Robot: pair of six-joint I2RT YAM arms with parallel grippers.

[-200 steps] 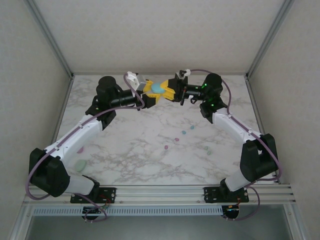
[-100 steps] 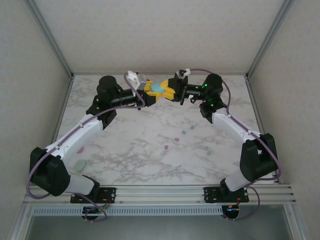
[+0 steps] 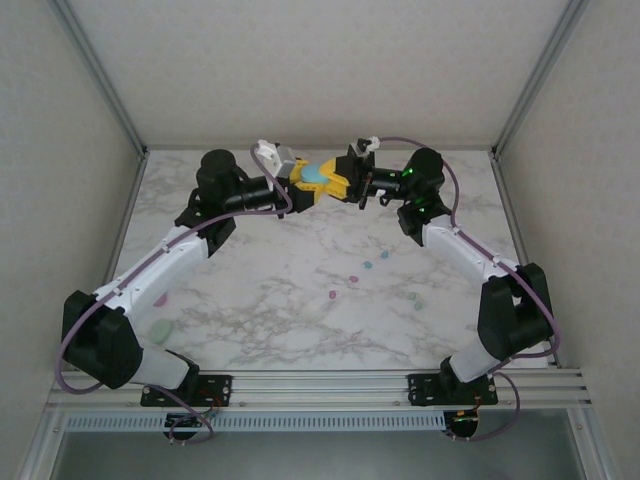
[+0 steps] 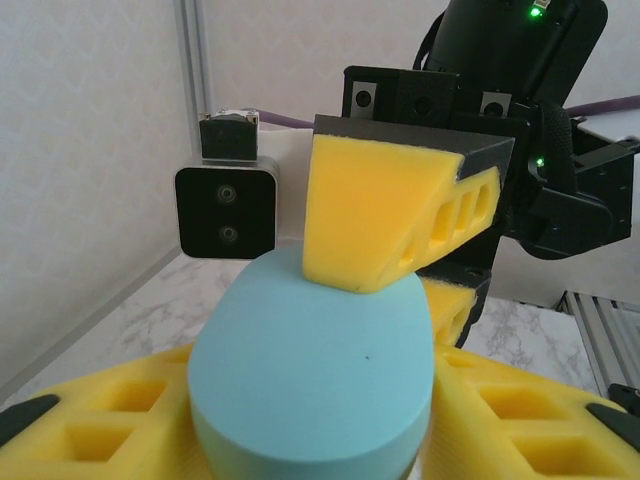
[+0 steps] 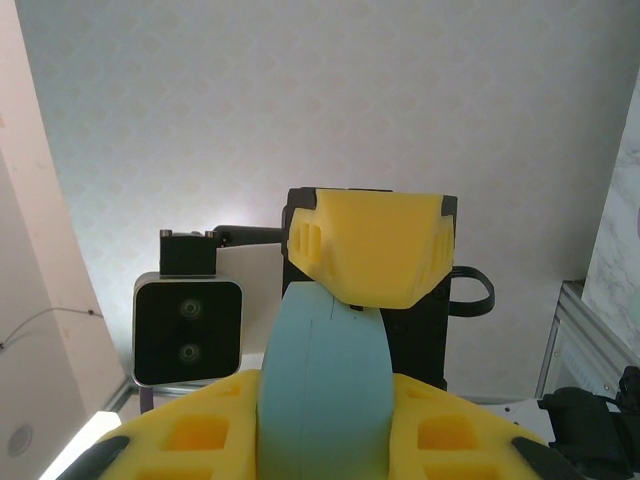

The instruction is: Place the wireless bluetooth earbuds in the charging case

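A teal oval charging case (image 3: 314, 175) hangs in the air over the back of the marble table (image 3: 260, 270). My left gripper (image 3: 301, 186) is shut on it, its yellow fingers flanking the case (image 4: 315, 370) in the left wrist view. My right gripper (image 3: 340, 183) is shut on the same case (image 5: 325, 390) from the opposite side. The case's lid looks closed. On the table lie the earbuds: two teal (image 3: 367, 266), two pink-purple (image 3: 331, 296) and two pale green (image 3: 410, 296), in front of the right arm and apart from both grippers.
A pale green oval case (image 3: 160, 328) and a small pink piece (image 3: 160, 298) lie by the left arm's lower link. Walls and metal frame posts (image 3: 105, 85) close in the table on three sides.
The left wrist has hardly moved. The teal case stays held between both grippers, and the earbuds have not moved.
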